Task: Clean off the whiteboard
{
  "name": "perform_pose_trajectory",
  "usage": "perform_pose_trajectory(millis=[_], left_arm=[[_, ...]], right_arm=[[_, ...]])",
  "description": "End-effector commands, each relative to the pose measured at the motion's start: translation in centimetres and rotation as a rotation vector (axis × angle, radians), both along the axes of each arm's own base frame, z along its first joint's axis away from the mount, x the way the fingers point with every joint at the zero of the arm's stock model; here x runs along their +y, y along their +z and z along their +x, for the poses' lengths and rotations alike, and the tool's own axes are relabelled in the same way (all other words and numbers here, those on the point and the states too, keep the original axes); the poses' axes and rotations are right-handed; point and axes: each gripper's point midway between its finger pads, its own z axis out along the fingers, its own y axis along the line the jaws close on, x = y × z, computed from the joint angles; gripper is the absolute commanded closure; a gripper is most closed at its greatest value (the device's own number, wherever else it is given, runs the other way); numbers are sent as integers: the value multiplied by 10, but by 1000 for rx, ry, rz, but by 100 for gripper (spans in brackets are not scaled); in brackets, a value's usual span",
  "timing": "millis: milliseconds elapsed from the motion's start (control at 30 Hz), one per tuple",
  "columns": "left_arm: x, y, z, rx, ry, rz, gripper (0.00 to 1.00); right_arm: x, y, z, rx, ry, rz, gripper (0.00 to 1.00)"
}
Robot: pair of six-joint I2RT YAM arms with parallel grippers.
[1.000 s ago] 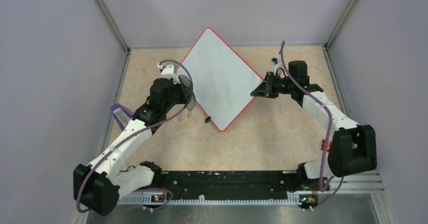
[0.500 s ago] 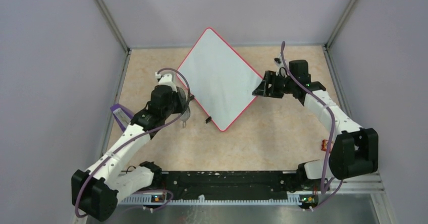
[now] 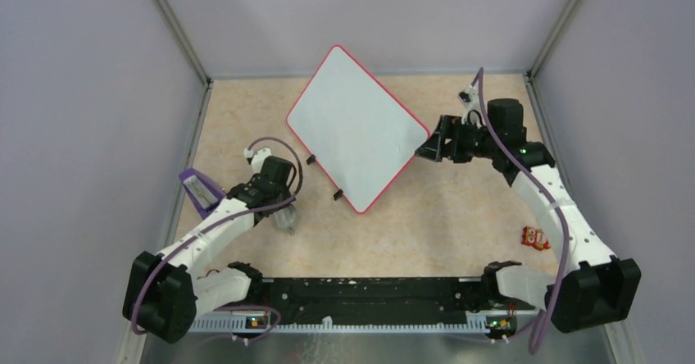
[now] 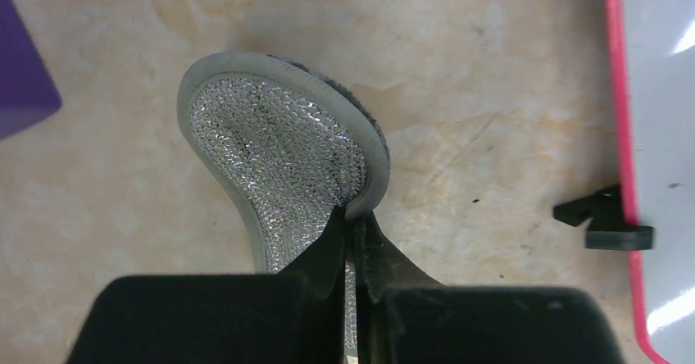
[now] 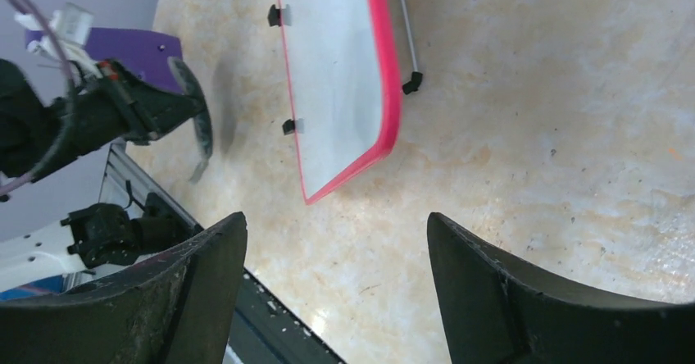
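The whiteboard (image 3: 352, 126) is a blank white board with a red-pink rim, turned like a diamond at mid-table; it also shows as the board (image 4: 664, 118) and the board (image 5: 336, 77). Two small black feet (image 3: 337, 194) sit on its near-left edge. My left gripper (image 3: 283, 216) is left of the board, apart from it, shut on the rim of a grey mesh wiping pad (image 4: 279, 143); its jaws (image 4: 352, 220) pinch the pad's edge. My right gripper (image 3: 424, 152) stands open just off the board's right corner, nothing between its fingers (image 5: 336, 220).
A purple block (image 3: 197, 188) lies by the left wall. A small red packet (image 3: 537, 237) lies at the near right. A black rail (image 3: 369, 290) runs along the front edge. A thin metal leg (image 5: 406, 36) props the board. Grey walls enclose the table.
My left arm pulled back from the board's left edge toward the near left, carrying the pad. My right gripper opened, let go of the board's right corner and drew away to the right.
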Motion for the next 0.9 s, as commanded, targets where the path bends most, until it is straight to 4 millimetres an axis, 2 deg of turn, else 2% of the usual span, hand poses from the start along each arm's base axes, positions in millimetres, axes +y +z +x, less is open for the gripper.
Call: perform_pose_trajectory(millis=[0, 167, 300, 433, 533, 667, 867], left_arm=[[14, -20, -14, 29, 135, -15, 100], [19, -32, -28, 50, 217, -49, 87], [27, -29, -35, 47, 287, -56, 74], [28, -8, -30, -10, 296, -76, 35], [19, 18, -22, -68, 245, -117, 19], [5, 68, -12, -155, 166, -187, 4], [-12, 153, -6, -370, -27, -258, 1]], right_arm=[[2, 49, -22, -94, 35, 28, 22], [-10, 89, -49, -162, 23, 2, 22], [-21, 116, -72, -214, -5, -20, 22], [-29, 145, -92, -290, -26, -11, 22], [-34, 171, -109, -366, -43, 11, 22], [-49, 208, -129, -478, -116, 18, 22], [-91, 261, -152, -665, -330, -15, 19]])
